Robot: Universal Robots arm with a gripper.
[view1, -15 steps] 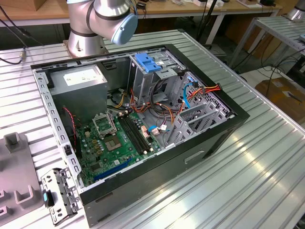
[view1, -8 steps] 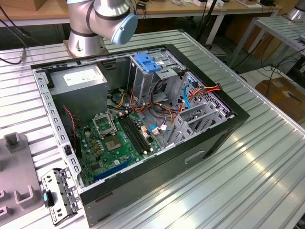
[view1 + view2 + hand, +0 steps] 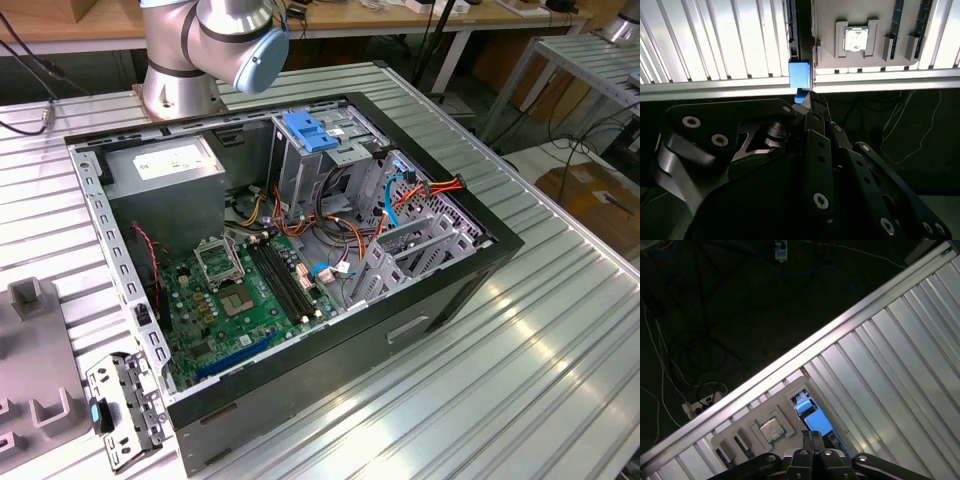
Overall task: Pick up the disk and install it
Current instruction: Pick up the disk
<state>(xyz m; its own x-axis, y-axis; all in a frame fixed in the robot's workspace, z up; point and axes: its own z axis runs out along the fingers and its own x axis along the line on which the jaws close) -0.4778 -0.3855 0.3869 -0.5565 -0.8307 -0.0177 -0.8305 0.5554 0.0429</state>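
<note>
item: end effector (image 3: 812, 436), fingers drawn fully together, nothing seen between them; in the second wrist view it showed past the rim of the ribbed counter (image 3: 900, 350), against dark floor. item: disk (image 3: 812, 421), a blue-edged piece straight ahead of the fingertips and well apart from them, untouched; it sat on the counter hard against the side of a grey tray (image 3: 830, 25), with a processor chip (image 3: 856, 39) seated in that tray just beyond it and off to one side. in the exterior view the disk's blue edge lay against a pale perforated metal piece (image 3: 130, 405); whether that metal belonged to the disk could not be told. item: open computer case (image 3: 330, 360), judged well apart from the end effector, its motherboard (image 3: 240, 300) exposed and a tall grey cage (image 3: 300, 170) standing inside under a light-blue latch (image 3: 310, 130); no disk could be made out seated in that cage. status: judged at the outset. the disk was neither gripped nor lifted and rested beside the tray, away from the case; pick-up and installation both remained outstanding.
</note>
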